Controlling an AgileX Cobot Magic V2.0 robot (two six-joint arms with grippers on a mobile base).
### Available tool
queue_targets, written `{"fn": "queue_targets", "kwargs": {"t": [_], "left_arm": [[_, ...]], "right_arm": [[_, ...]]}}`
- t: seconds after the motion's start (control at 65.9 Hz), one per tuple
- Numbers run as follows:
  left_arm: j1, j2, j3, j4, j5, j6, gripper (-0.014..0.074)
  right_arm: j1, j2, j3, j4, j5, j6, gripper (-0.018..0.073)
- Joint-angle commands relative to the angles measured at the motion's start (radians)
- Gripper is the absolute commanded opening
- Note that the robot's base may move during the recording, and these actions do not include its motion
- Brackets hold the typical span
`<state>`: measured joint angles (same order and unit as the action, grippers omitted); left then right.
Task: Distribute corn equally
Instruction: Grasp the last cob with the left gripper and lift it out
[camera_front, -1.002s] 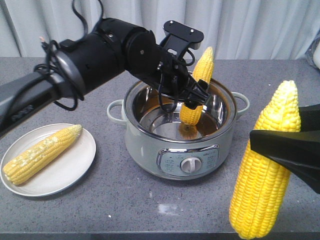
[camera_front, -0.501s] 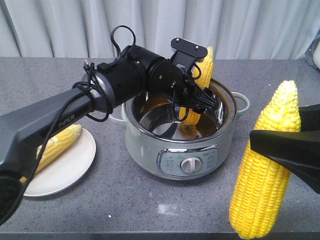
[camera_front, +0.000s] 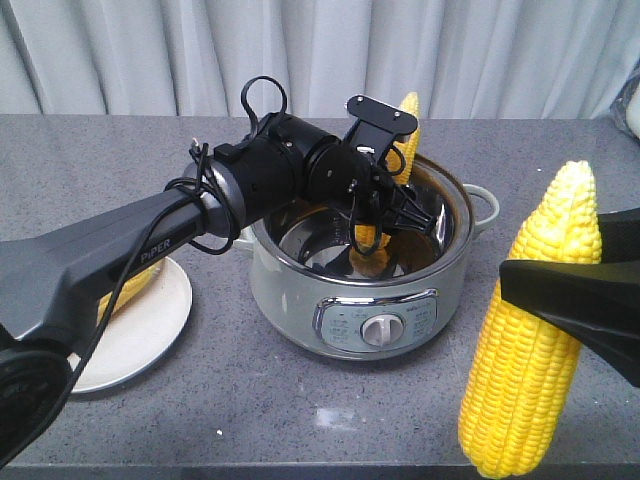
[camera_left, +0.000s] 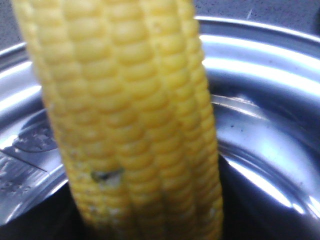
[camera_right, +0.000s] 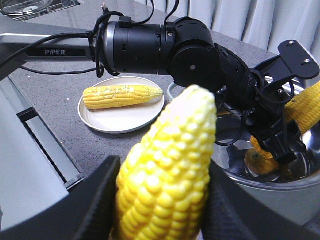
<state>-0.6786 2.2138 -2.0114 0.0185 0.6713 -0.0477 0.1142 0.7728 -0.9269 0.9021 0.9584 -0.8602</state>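
Observation:
Three corn cobs show. One corn cob (camera_front: 408, 125) stands tilted inside the pot (camera_front: 290, 290), its tip above the rim. My left gripper (camera_front: 385, 218) is shut on its lower half. That cob (camera_left: 130, 115) fills the left wrist view, with the pot's steel wall (camera_left: 260, 65) behind it. At the front right, my right gripper (camera_right: 162, 195) is shut on a second cob (camera_front: 530, 330) and holds it upright above the table. A third cob (camera_right: 122, 95) lies on the white plate (camera_right: 107, 120). In the front view my left arm hides most of this cob.
The grey-green electric pot has a control dial (camera_front: 376, 328) on its front and side handles (camera_front: 484, 205). The white plate (camera_front: 150, 330) sits left of the pot. A curtain hangs behind the grey table. A pale ledge (camera_right: 30, 165) lies beside the table's edge.
My left arm has swung forward and its wrist has rolled, tipping the pot's cob slightly left. The arm now covers most of the plate's cob. The right gripper and its cob have not moved.

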Motion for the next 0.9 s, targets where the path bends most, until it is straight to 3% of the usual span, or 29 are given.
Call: {"fn": "queue_targets", "kwargs": {"t": [0.0,0.288,0.638,0.881], "left_arm": [[-0.001,-0.080,-0.033,-0.001,-0.015,-0.007,0.0332],[-0.001,-0.178,-0.033,0.011,0.071,0.005,0.0317],[-0.001,-0.325,-0.029,0.115,0.210,0.021,0.0317],[0.027,-0.444,0.111,0.142,0.183,0.021,0.0317]], "right_arm": [[0.000,-0.004,-0.025,0.050,-0.040,-0.008,0.0207],[0.000,-0.004,-0.025,0.050,-0.040,-0.008,0.0207],[0.000,-0.004,-0.025,0.050,-0.040,-0.008,0.0207],[0.000,-0.004,-0.025,0.050,-0.040,-0.008,0.0207]]}}
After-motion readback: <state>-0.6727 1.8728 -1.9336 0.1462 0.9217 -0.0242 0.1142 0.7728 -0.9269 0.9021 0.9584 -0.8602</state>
